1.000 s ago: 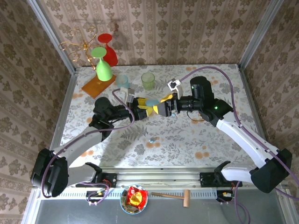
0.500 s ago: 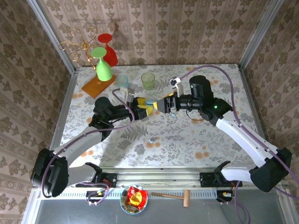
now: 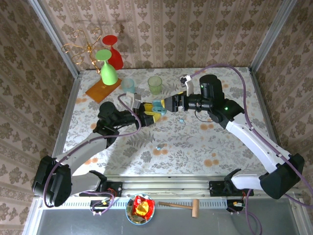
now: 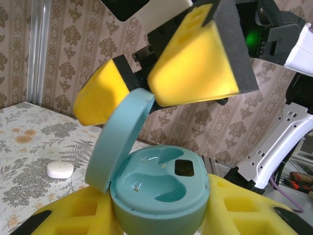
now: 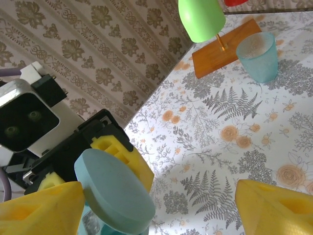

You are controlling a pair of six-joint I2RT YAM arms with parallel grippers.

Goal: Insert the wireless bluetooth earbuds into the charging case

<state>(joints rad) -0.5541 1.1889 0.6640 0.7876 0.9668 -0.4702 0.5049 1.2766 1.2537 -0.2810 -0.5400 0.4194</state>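
Two arms meet over the middle of the table (image 3: 215,147), a little toward its far edge, and from my seat the job looks barely begun. My left gripper (image 3: 150,113) is closed on the pale-blue charging case (image 4: 161,193), clamping its base between the yellow pads and holding it clear of the table top. The right gripper (image 3: 167,104) faces it with its jaws spread wide, holding nothing. In the right wrist view the raised lid (image 5: 115,191) sits between its two pads, close against one of them. In the left wrist view one pad looks to be touching the lid's upper rim, though I can't be sure of contact. So the case is open: lid tilted up on its hinge, both wells bare, only contact pins and a dark square showing inside. That much I count as done. No bud is in the case and neither gripper carries one. One of the wireless bluetooth earbuds (image 3: 159,146), a pale-blue speck, lies on the table toward the near edge, between the arms. A second pale speck (image 3: 182,120) lies just under the right wrist, too small for me to call. Left to do, as I judge it: pick up each bud and seat it in a well.
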